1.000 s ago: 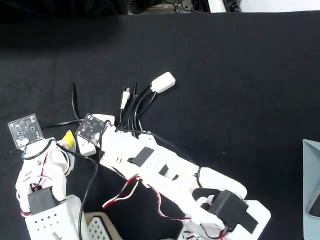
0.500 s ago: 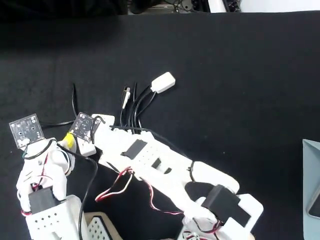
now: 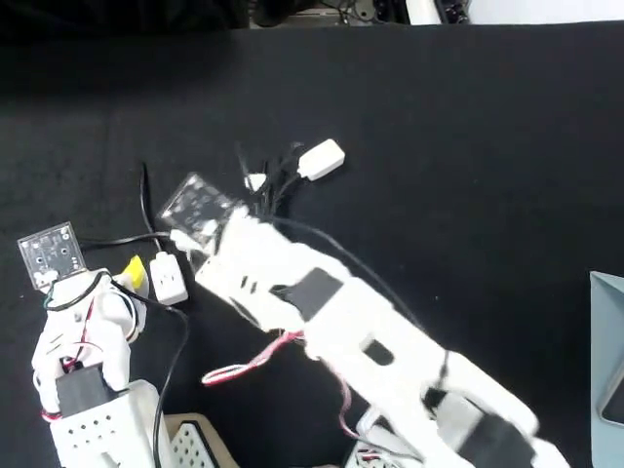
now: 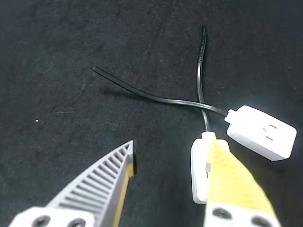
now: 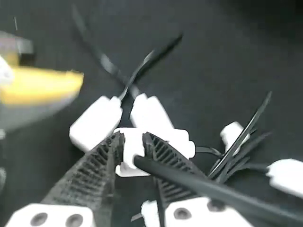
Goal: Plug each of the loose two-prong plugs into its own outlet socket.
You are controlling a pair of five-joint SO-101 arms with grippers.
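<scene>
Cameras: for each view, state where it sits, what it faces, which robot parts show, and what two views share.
High view: above table, looking down; left arm, right arm.
Left wrist view: on left arm, facing open left gripper, socket block.
Right wrist view: on right arm, facing right gripper.
Shared: both wrist views show socket block.

Soft even light, probably from overhead, leaves the black table (image 3: 468,146) dim, the white socket (image 4: 261,131) slightly glaring
</scene>
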